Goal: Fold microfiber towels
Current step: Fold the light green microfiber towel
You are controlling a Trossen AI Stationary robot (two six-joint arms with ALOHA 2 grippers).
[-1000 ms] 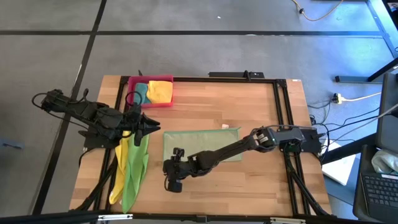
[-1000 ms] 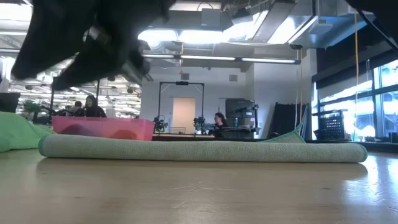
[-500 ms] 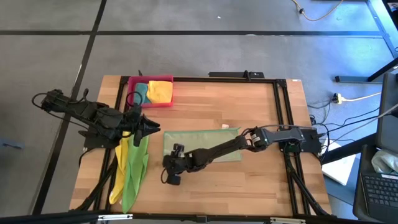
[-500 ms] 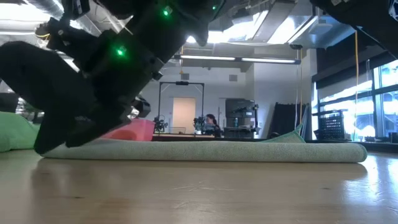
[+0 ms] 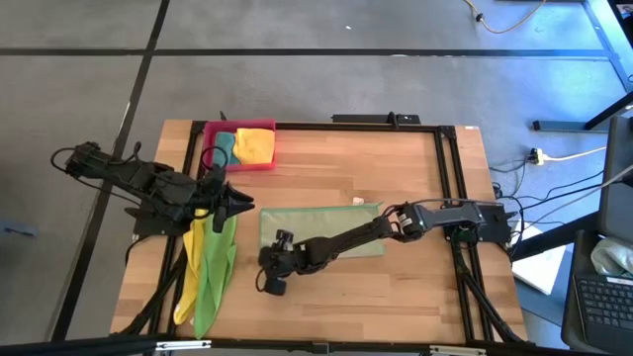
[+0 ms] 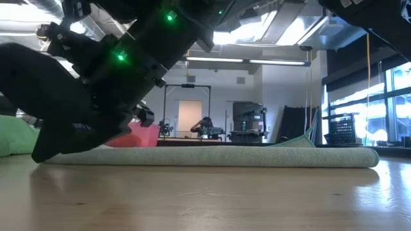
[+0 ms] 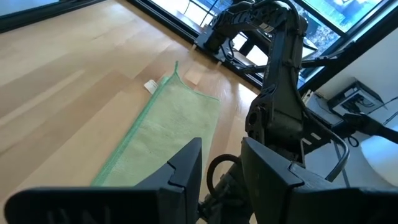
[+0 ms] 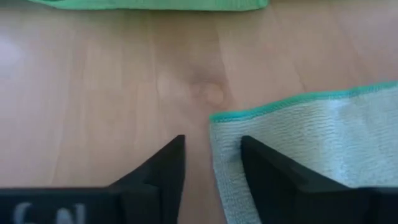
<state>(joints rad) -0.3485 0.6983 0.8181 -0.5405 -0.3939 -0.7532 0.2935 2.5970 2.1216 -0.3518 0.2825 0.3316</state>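
The pale olive-green towel [image 5: 321,232] lies flat at the centre of the desk [image 5: 396,168], its long axis running left to right across the desk. The right gripper [image 8: 211,163] is low at the towel's front-left corner, fingers [image 8: 163,169] parted narrowly with the corner edge between them, nothing clamped. The left gripper [image 7: 221,162], fingers slightly apart and empty, hovers above the yellow and bright green towels [image 5: 208,267] at the desk's left edge.

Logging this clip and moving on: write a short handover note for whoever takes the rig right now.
Right gripper: open, low at the near-left corner of the pale olive-green microfiber towel, spread flat mid-table.
Left gripper: beside the yellow towel and bright green towel at the table's left.
Pink-red tray: holds a yellow cloth and a teal cloth.
Left: fold the olive towel, then the rest.
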